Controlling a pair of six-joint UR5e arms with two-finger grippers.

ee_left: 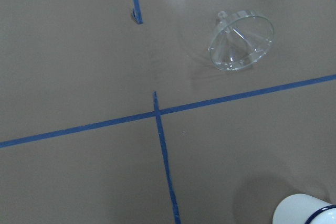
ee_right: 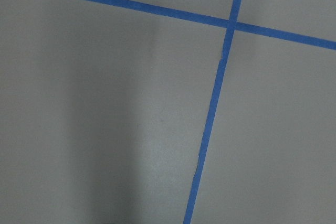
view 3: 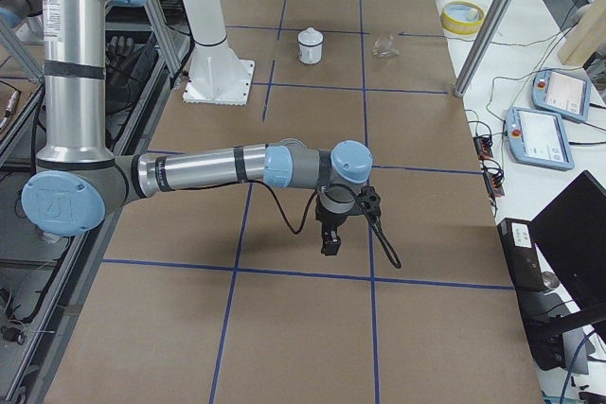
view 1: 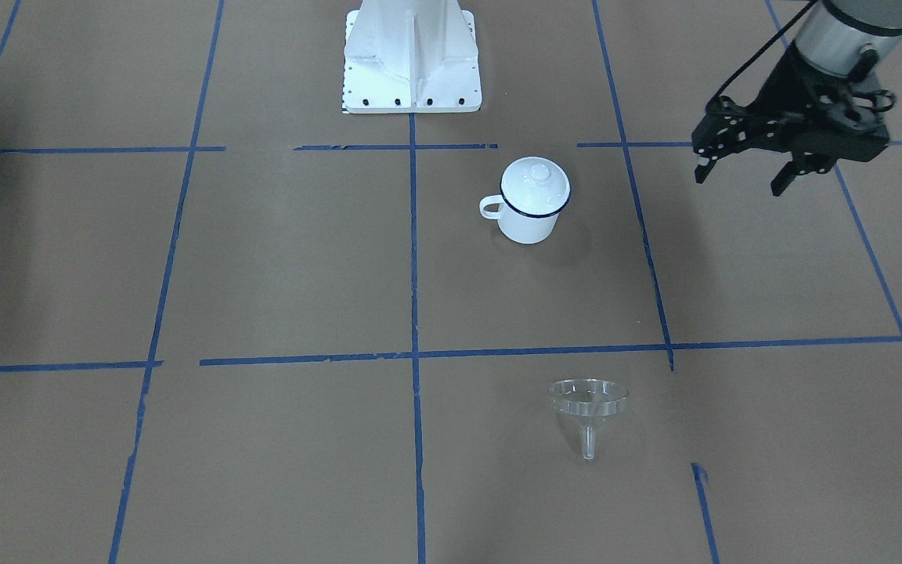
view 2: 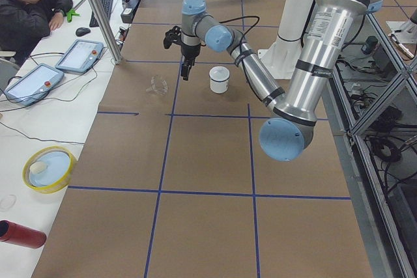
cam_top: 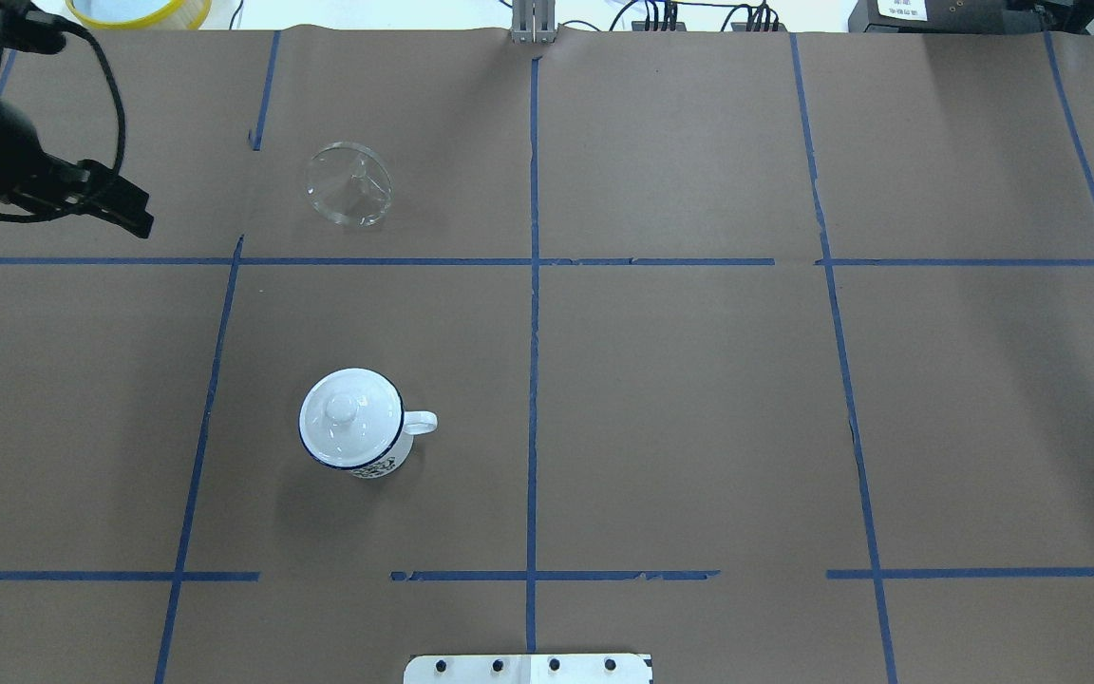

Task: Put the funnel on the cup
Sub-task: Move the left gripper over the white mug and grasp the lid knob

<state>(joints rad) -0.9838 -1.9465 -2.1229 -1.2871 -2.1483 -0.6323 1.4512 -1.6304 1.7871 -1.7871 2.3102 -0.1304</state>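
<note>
lying tipped, the funnel (view 1: pixel 588 403) rests well apart from left fingers (view 1: pixel 784 180)

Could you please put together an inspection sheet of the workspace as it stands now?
Surface: brown paper with a blue tape grid, lying flat.
Job's things: funnel lies on its side, not held; cup stands upright, apart from it.
Clutter: white lid sits on the cup, covering its mouth.
Grippers: left gripper open and empty, in the air off to the side; right gripper over bare paper, open or shut cannot be told.
Cables: black cable loops at the left wrist.
Surroundings: seated operator, pendants and yellow dish on the side bench.
</note>
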